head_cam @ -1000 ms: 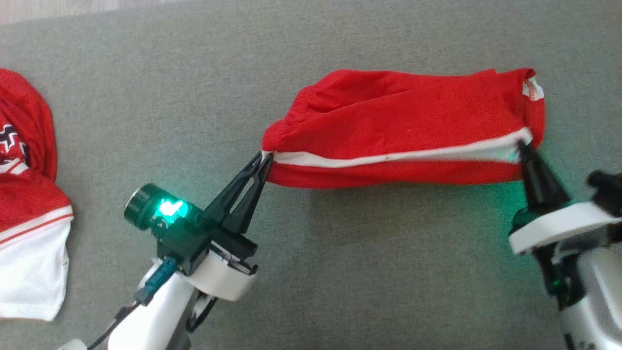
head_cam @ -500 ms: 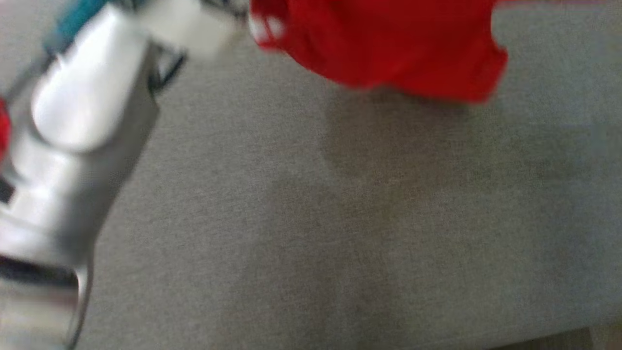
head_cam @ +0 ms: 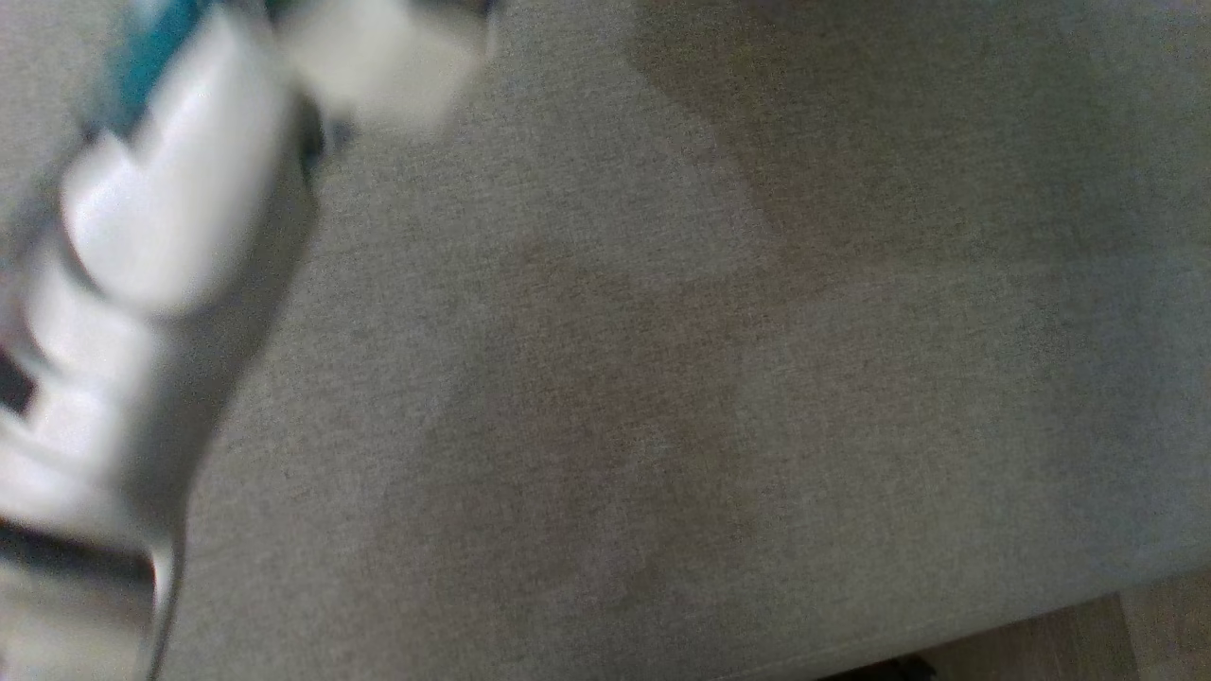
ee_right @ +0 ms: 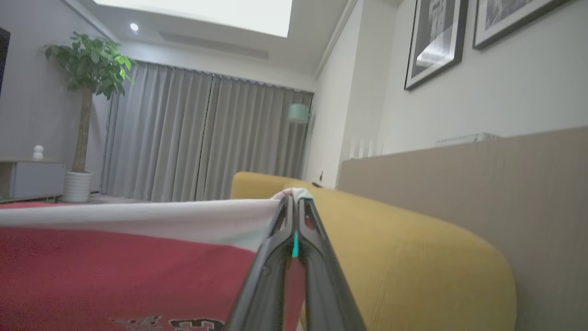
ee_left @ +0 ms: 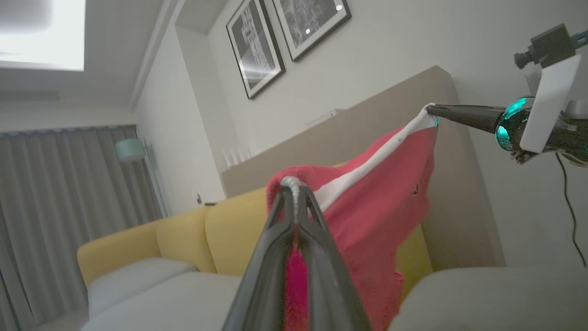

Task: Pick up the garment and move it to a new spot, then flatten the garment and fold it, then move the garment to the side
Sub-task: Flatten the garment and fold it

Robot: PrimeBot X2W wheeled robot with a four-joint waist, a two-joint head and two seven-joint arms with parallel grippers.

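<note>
Both jaws pinch the garment (ee_left: 376,207) between them, seemingly aloft.

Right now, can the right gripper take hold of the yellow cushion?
Probably not yet: the right gripper is shut on a corner of the garment. The yellow cushion lies beyond its tips, with nothing between.

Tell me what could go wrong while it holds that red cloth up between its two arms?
1. The left jaws and the right jaws are each shut on only a small bit of the red garment, at its white trim; a tug might pull one corner free.
2. The garment is stretched out between them, but it may still land creased on the grey surface.
</note>
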